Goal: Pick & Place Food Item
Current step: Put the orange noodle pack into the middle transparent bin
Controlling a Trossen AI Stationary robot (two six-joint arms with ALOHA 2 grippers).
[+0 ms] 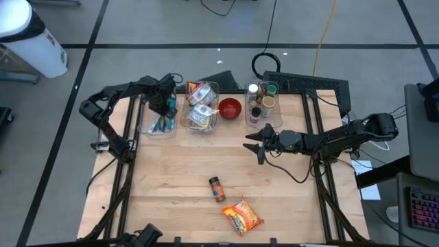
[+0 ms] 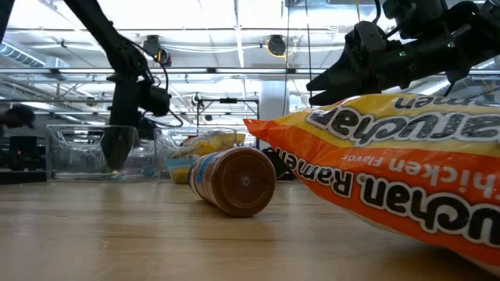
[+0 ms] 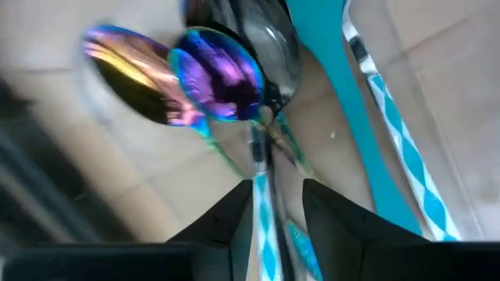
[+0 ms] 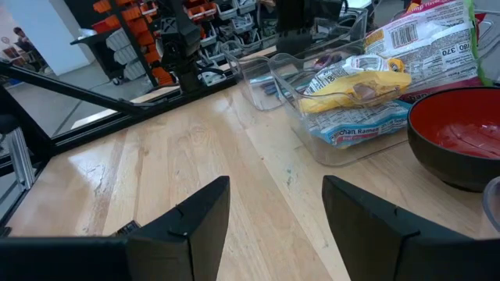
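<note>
1. Left gripper [image 1: 164,108] — fingers slightly parted around striped cutlery handles [image 3: 262,207] in the clear plastic utensil bin [image 1: 156,116].
2. Right gripper [image 1: 255,143] — released, empty, above mid-table.
3. Orange ramen packet [image 1: 242,216] lies toward the front edge, nearer the right gripper; long axis diagonal.
</note>
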